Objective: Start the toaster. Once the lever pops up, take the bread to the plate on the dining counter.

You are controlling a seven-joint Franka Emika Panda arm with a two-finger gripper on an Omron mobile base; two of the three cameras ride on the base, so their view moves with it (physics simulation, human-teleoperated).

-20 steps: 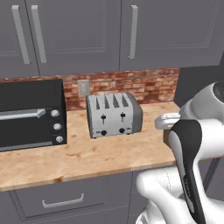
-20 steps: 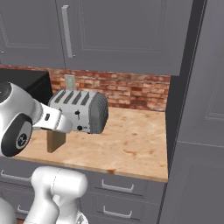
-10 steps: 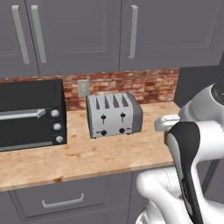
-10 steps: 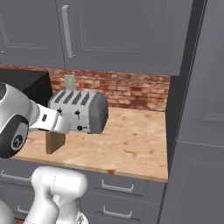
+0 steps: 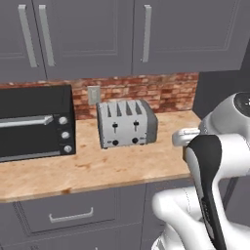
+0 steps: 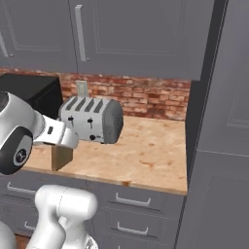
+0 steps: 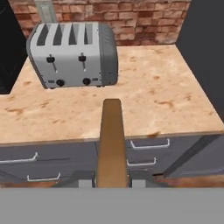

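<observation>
The jaws are clamped on the bread (image 7: 112, 140), seen edge-on at lower centre of the hand view. The toaster (image 7: 72, 54) sits upper left on the worktop (image 7: 153, 96). Toasting looks finished; carrying the slice to the plate remains.

A wood counter (image 5: 97, 168) runs along the brick wall over grey drawers. On it stand the toaster (image 5: 126, 123) and, well to its left, a black toaster oven (image 5: 34, 122), apart from each other

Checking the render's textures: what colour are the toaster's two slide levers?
Black, against the silver-grey toaster front; clearest in the hand view.
</observation>
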